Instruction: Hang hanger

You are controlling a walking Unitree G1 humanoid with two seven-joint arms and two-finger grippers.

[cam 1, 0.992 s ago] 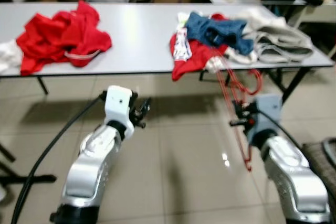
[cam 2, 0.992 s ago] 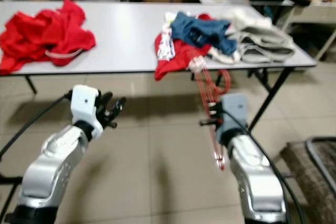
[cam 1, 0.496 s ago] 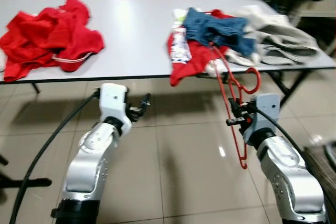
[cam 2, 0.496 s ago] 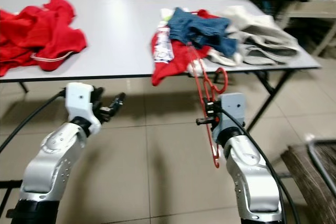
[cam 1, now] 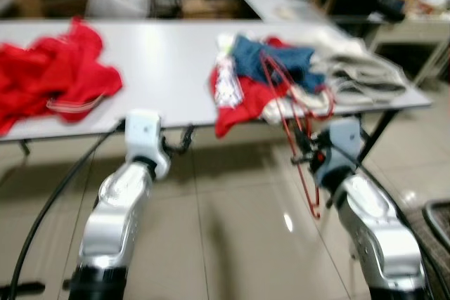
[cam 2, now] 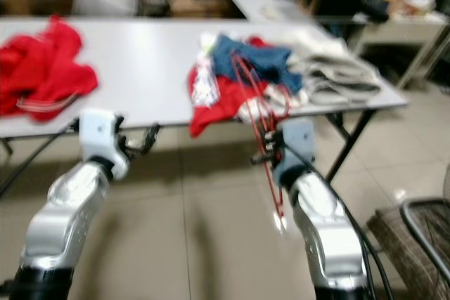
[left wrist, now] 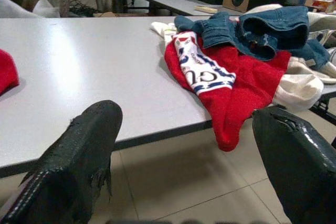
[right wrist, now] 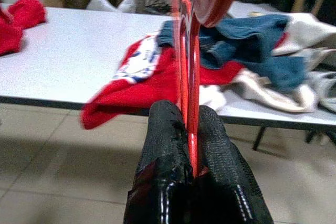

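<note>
Grey table (cam 1: 169, 68) stretches across a tiled room, strewn with clothes, both arms raised before its near edge.
Right gripper (right wrist: 190, 129) has its two black fingers pressed together on the red hanger (cam 1: 285, 114), which stands upright just in front of the table edge, near the pile of red, blue and cream clothes (left wrist: 236, 61). Left gripper (left wrist: 184, 182) hovers near the edge, fingers spread wide, holding nothing. More red clothing (cam 1: 53, 82) lies well apart toward the robot's left.
</note>
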